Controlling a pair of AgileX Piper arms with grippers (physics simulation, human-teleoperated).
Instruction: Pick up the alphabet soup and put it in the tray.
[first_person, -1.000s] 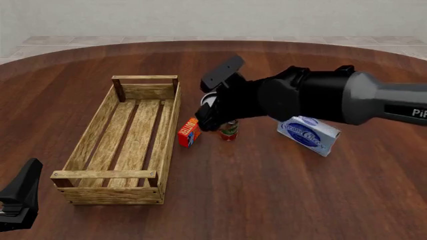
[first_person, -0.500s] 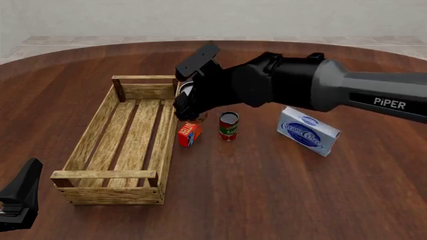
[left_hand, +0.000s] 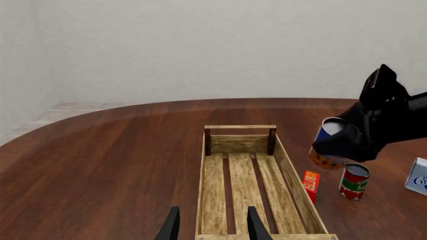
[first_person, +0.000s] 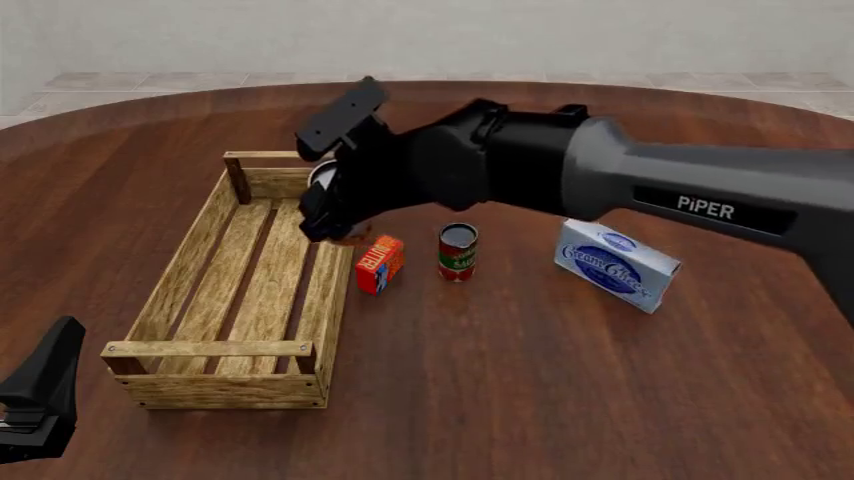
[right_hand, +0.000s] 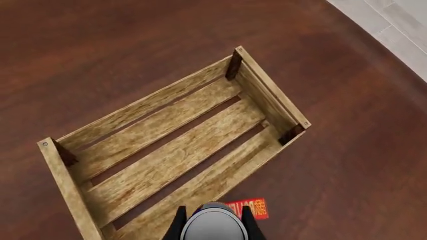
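Right hand: pinching the alphabet soup between its fingers; the can is lifted clear of the surface.
Alphabet soup position: in the air over the tray's right long wall, toward the tray's far end; silver-grey top seen between the fingers in the right wrist view.
Tray: resting on the left half of the surface, long axis running from the near edge toward the far edge.
Left hand: fingers spread, holding nothing, low at the near left corner of the surface, facing the tray's near end.
Red box: lying down, just beside the tray's right wall.
Red-and-green can: upright, near the red box, on its right.
White-blue box: standing on edge, toward the right edge of the surface.
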